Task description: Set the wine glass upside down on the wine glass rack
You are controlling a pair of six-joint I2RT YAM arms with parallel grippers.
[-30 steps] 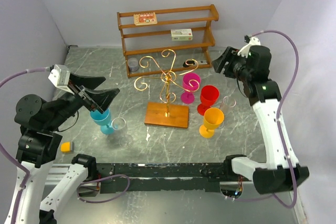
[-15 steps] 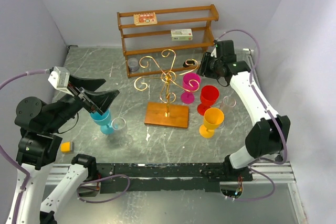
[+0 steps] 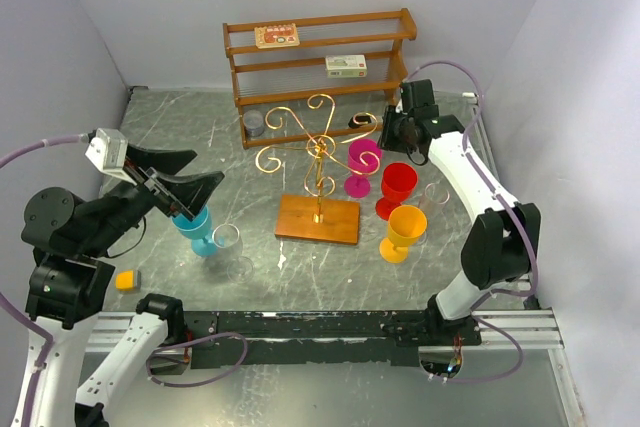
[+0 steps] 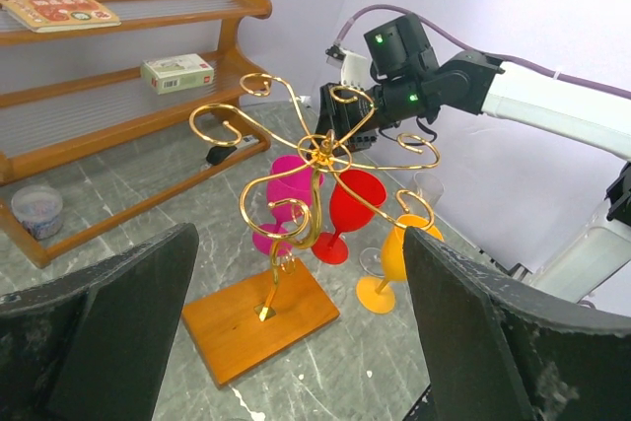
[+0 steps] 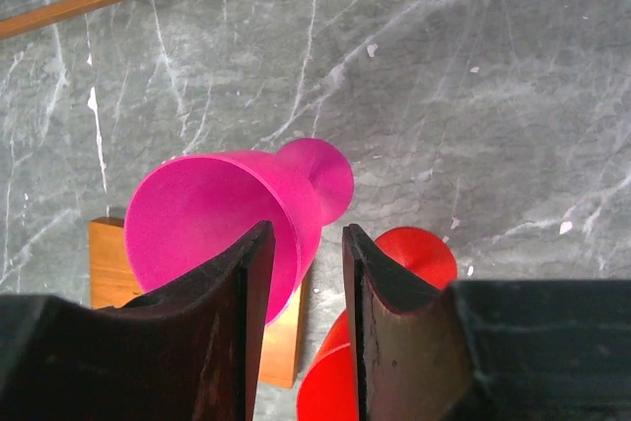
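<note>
The gold wire wine glass rack (image 3: 318, 152) stands mid-table on its wooden base (image 3: 318, 219), with nothing hanging on it. It also shows in the left wrist view (image 4: 306, 160). Upright beside it are a magenta glass (image 3: 362, 167), a red glass (image 3: 397, 187), an orange glass (image 3: 404, 232) and a clear glass (image 3: 435, 195). A blue glass (image 3: 195, 230) and another clear glass (image 3: 228, 244) stand to the left. My left gripper (image 3: 195, 185) is wide open and empty above the blue glass. My right gripper (image 3: 390, 132) hovers above the magenta glass (image 5: 227, 214); its jaws stand a narrow gap apart and are empty.
A brown three-tier shelf (image 3: 318, 57) with two small boxes stands at the back wall. A small jar (image 3: 254, 124) sits at its foot. A yellow-orange block (image 3: 126, 280) lies at the near left. Walls close in on the left and right.
My right arm has come down above the magenta glass beside the rack. The left arm has shifted only slightly.
</note>
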